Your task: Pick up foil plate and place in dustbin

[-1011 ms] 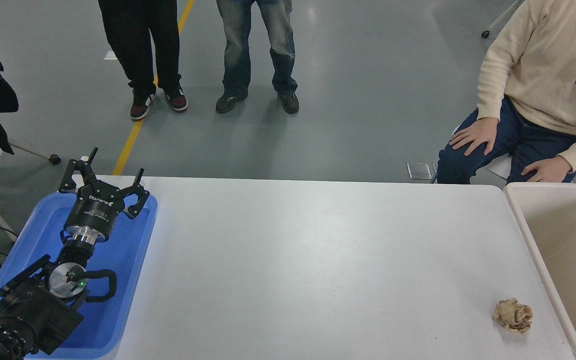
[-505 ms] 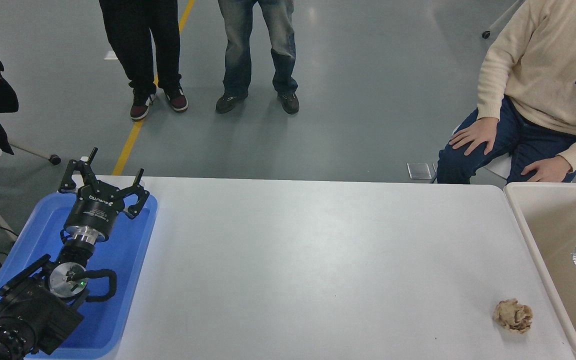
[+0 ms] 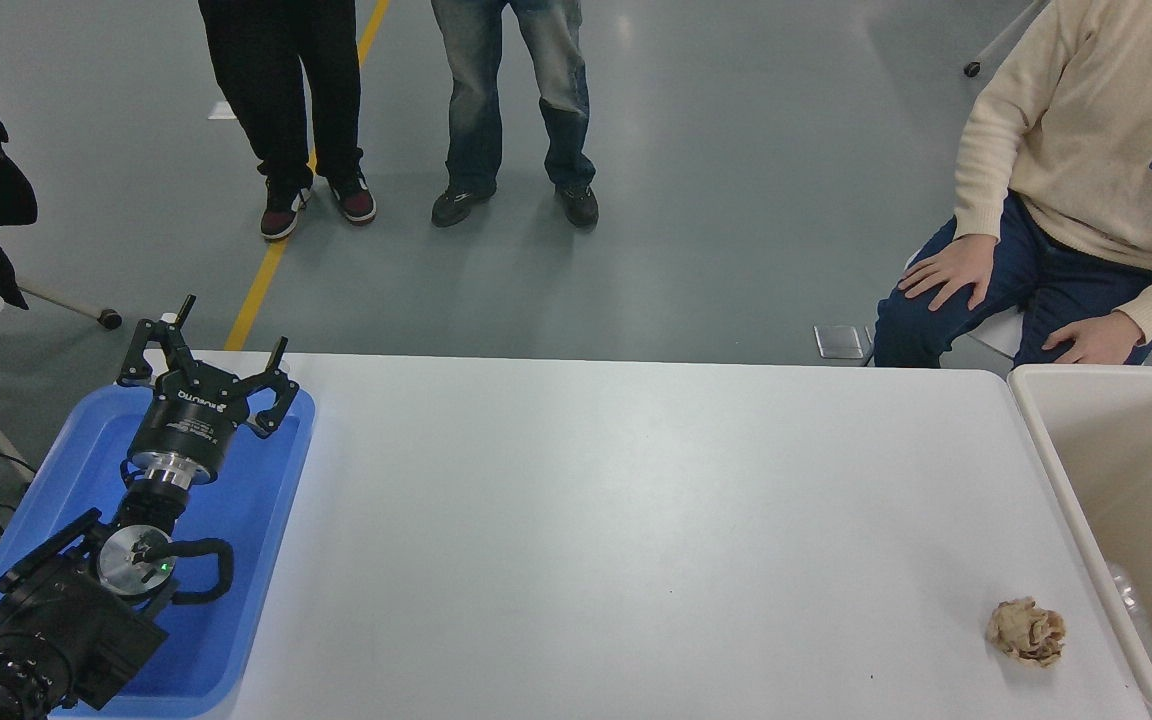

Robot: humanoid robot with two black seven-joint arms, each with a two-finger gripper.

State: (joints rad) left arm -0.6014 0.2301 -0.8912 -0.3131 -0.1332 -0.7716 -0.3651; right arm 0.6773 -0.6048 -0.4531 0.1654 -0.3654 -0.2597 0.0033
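The beige dustbin (image 3: 1039, 425) stands at the table's right end, cut off by the picture's edge. The foil plate no longer hangs over it. A faint silvery shape (image 3: 1139, 618) lies low against the bin's left inner wall; it may be the foil plate, but I cannot tell for sure. My right arm and gripper are out of view. My left gripper (image 3: 211, 352) is parked at the lower left over the blue tray, open and empty.
A tan wadded paper ball (image 3: 1026, 631) lies on the white table (image 3: 636, 520) near the bin. The flat blue tray (image 3: 236, 560) sits at the table's left end. A person sits at the far right; two people stand beyond the table.
The foil plate, held at the right edge above the bin in both earlier frames, is gone from there. A faint shiny shape now shows low inside the bin. The left arm has not moved.
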